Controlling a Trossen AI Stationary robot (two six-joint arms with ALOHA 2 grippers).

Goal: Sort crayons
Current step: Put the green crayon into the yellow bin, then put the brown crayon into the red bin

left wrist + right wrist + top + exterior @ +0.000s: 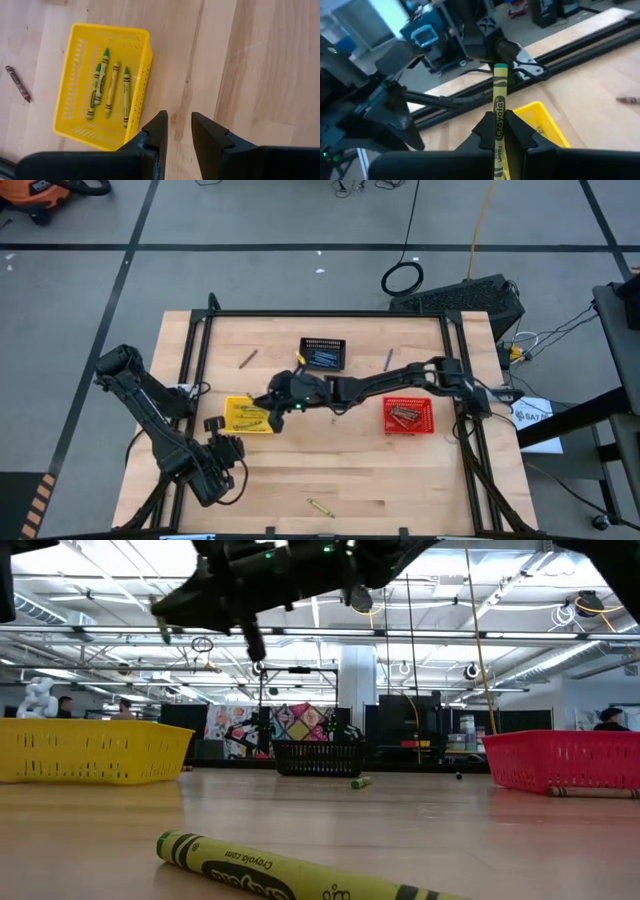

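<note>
Right wrist view: yellow crayon [499, 112] pinched upright in right claw [498, 131].

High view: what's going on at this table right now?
The right gripper holds a yellow-green crayon and reaches across above the yellow basket, which already holds several crayons. The left gripper waits near that basket, holding nothing. The black basket and red basket hold crayons too; a few lie loose on the table.

The right claw [501, 131] is reached out and squeezed shut. The left claw [176, 131] waits, a little open.
</note>
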